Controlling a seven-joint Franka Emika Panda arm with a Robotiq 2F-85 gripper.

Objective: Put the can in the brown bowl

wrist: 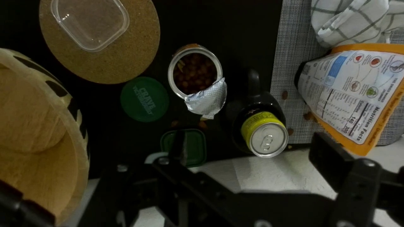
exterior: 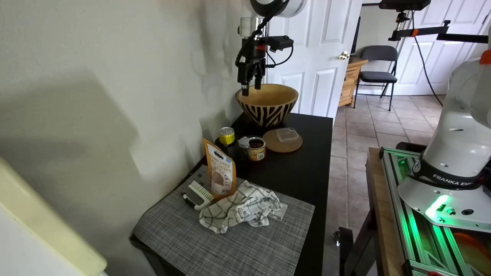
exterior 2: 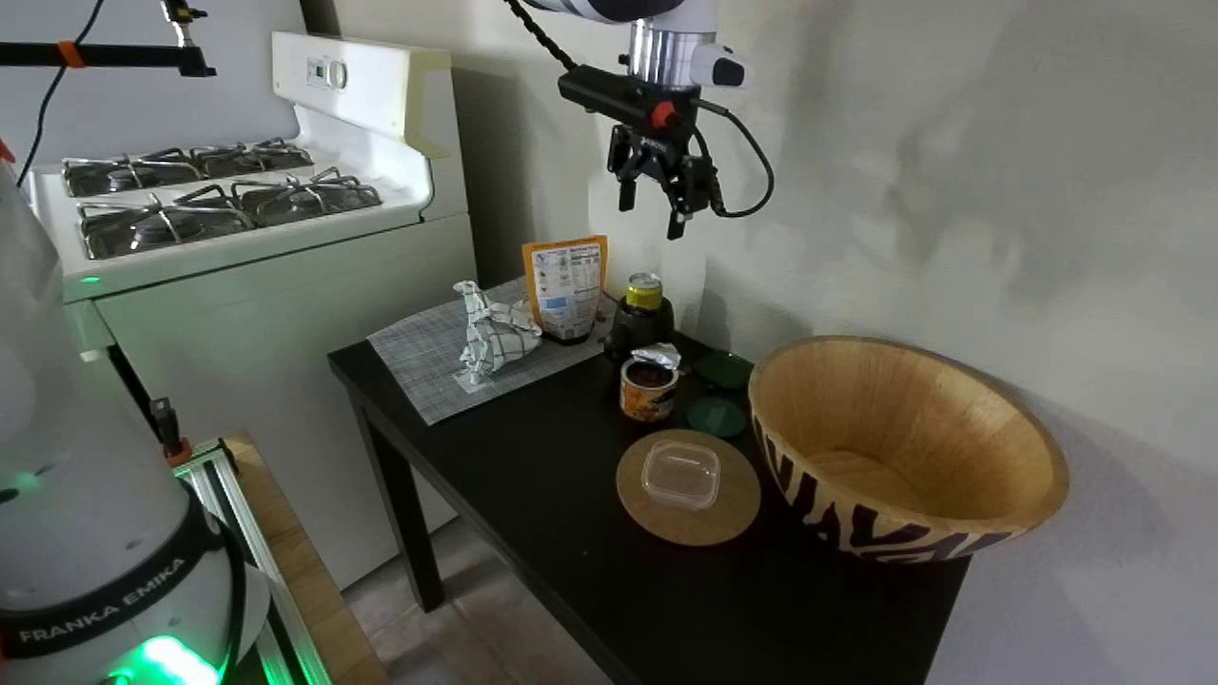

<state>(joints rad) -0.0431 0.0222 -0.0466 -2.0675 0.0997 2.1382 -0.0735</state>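
The small yellow-green can (exterior: 226, 136) stands upright in the top of a dark round mug-like container (exterior 2: 639, 328) near the wall. It also shows in an exterior view (exterior 2: 644, 292) and, with its silver lid, in the wrist view (wrist: 268, 138). The large brown bowl (exterior 2: 828, 523) with dark zigzag stripes stands at one end of the black table; its wall also shows in an exterior view (exterior: 268, 114) and its rim in the wrist view (wrist: 71, 110). My gripper (exterior 2: 652, 215) is open and empty, well above the can. In the wrist view the can appears between the spread fingers (wrist: 249, 146).
An opened food tin (wrist: 192, 75) with a peeled foil lid stands beside the mug. Green lids (wrist: 145, 99) and a tan round board (exterior 2: 690, 528) with a clear plastic tub (exterior 2: 681, 474) lie near the bowl. An orange pouch (exterior: 221, 172), brush (exterior: 199, 195) and checked cloth (exterior: 241, 209) are on the grey mat.
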